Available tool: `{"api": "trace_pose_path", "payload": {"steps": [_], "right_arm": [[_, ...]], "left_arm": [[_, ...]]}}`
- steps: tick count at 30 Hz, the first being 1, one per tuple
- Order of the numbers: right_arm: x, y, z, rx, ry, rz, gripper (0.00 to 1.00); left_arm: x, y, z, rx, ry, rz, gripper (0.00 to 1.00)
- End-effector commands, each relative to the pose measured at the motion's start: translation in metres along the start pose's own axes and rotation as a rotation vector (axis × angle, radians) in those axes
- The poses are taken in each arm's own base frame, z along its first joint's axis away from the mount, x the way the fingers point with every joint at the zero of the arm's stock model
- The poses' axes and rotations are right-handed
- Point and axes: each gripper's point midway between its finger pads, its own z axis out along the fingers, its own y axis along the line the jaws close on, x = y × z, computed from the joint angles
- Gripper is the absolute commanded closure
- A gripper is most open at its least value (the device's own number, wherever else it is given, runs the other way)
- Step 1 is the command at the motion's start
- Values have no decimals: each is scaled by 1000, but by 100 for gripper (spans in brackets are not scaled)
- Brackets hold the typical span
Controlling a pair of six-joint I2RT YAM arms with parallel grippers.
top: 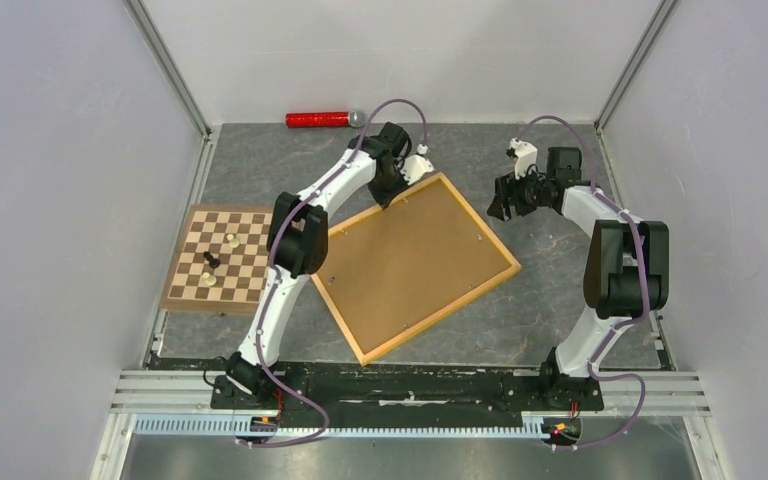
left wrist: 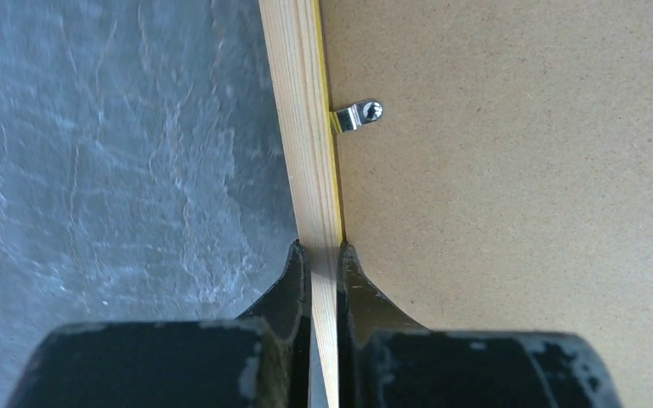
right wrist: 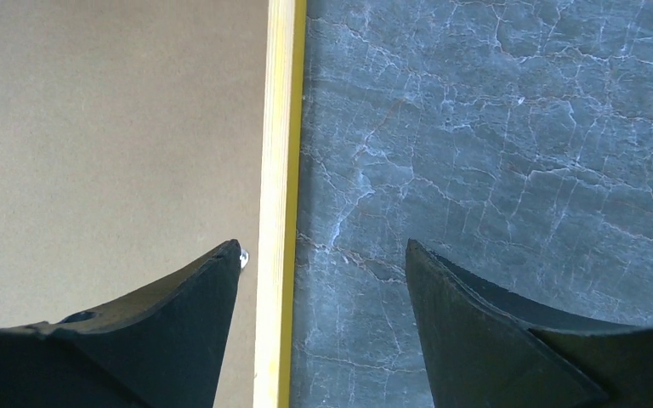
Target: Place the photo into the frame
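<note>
Opening step, by judgement: the frame point(left wrist: 306, 127) lies back-up and skewed on the counter point(top: 560, 310), backing board point(top: 415, 265) seated, no photo in view; the left hand point(left wrist: 321, 251) grasps its far rail, the right hand point(right wrist: 323, 245) hangs released above the right rail; the next move likely calls for freeing the board.

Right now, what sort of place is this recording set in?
Probably a lab robot test cell, not a home: plain white enclosure walls, a stone-look table fronted by an aluminium rail, and a stray chessboard prop.
</note>
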Motion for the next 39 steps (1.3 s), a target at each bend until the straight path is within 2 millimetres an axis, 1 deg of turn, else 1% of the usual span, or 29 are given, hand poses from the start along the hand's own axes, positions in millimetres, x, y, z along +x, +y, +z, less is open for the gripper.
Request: {"api": "trace_pose_path", "payload": {"steps": [1, 4, 8, 13, 16, 18, 22, 27, 31, 34, 37, 39], "right_arm": [[-7, 5, -10, -7, -30, -35, 26], [5, 16, -12, -45, -4, -43, 26], [35, 24, -16, -64, 68, -62, 26], [69, 45, -23, -114, 127, -73, 26], [81, 52, -28, -117, 145, -91, 26], [87, 54, -29, -107, 156, -98, 26], [92, 51, -29, -81, 160, -92, 27], [88, 43, -21, -47, 142, -32, 28], [84, 42, -14, -48, 135, 39, 29], [84, 38, -12, -29, 136, 54, 31], [86, 33, -12, 0, 144, 52, 33], [90, 34, -12, -1, 147, 62, 34]], "left_arm": [[-30, -6, 16, -36, -31, 227, 98], [-42, -14, 22, -42, -51, 247, 98], [-56, -18, 28, -72, -78, 285, 98], [-67, -20, 31, -98, -96, 318, 98], [-70, -22, 32, -108, -98, 326, 98], [-70, -22, 33, -115, -93, 328, 98], [-68, -22, 34, -118, -83, 326, 98], [-66, -22, 33, -119, -80, 316, 98], [-67, -23, 33, -118, -84, 304, 98], [-68, -23, 33, -119, -85, 303, 98], [-68, -23, 33, -121, -84, 304, 98], [-68, -23, 33, -120, -85, 301, 98]]}}
